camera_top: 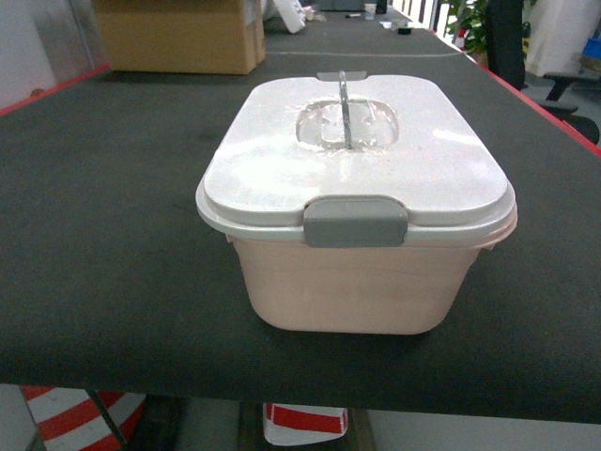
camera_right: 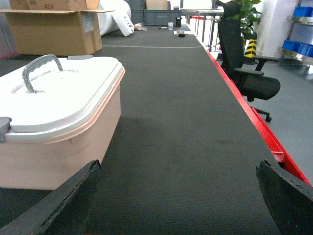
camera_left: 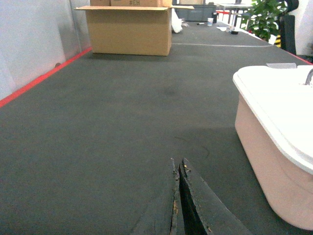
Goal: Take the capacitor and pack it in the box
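Head view: box (camera_top: 357, 282) sits mid-table on dark mat (camera_top: 113, 235), near the front edge, lid (camera_top: 357, 169) on. Front latch (camera_top: 356, 222) is down over the rim; grey handle (camera_top: 345, 108) stands upright in the clear recess, seen edge-on. Carton (camera_top: 178, 36) at back left. Neither gripper shows in this view.

L wrist view: left gripper (camera_left: 178, 196) w/ fingers pressed together, tips meeting in a thin seam, low over bare mat, just left of the box's side wall, not touching it. Only the box's left corner and lid edge show here. Open carton far ahead; red table edge (camera_left: 44, 78) along the left; plant (camera_left: 264, 17) at back right.

R wrist view: right gripper (camera_right: 178, 196) spread wide, one finger (camera_right: 63, 200) bottom left, the other bottom right, nothing between them but mat. Box lies left of it, near the left finger. Handle reads as an arch from this side. Office chair (camera_right: 244, 68) beyond the table's right edge, seen best here. No capacitor visible in any view.
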Controlling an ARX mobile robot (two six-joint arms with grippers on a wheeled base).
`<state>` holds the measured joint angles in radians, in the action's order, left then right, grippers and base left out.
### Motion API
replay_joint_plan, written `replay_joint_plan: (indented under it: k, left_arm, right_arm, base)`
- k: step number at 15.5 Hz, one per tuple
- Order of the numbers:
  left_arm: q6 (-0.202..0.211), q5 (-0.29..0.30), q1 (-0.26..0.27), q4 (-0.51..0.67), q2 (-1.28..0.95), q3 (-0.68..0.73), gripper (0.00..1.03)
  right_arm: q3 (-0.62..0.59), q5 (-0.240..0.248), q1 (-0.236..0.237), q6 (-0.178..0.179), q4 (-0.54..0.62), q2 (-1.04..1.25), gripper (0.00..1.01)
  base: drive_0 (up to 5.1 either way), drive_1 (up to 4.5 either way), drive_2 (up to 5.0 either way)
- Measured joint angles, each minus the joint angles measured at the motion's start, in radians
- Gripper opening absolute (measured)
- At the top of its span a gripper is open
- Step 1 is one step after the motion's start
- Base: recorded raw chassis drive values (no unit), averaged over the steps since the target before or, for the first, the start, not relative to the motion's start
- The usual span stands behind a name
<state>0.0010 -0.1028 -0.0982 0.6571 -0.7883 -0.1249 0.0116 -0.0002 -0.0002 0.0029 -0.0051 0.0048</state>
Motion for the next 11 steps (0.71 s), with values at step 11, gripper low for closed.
replay_joint_plan:
  k: [11]
  left_arm:
    - [0.0,0.103,0.096,-0.263,0.398,0.111,0.02]
  right_arm:
    - [0.0,0.0,0.0,0.0,0.0,0.0,0.98]
  base:
    - [0.0,0.0,0.0]
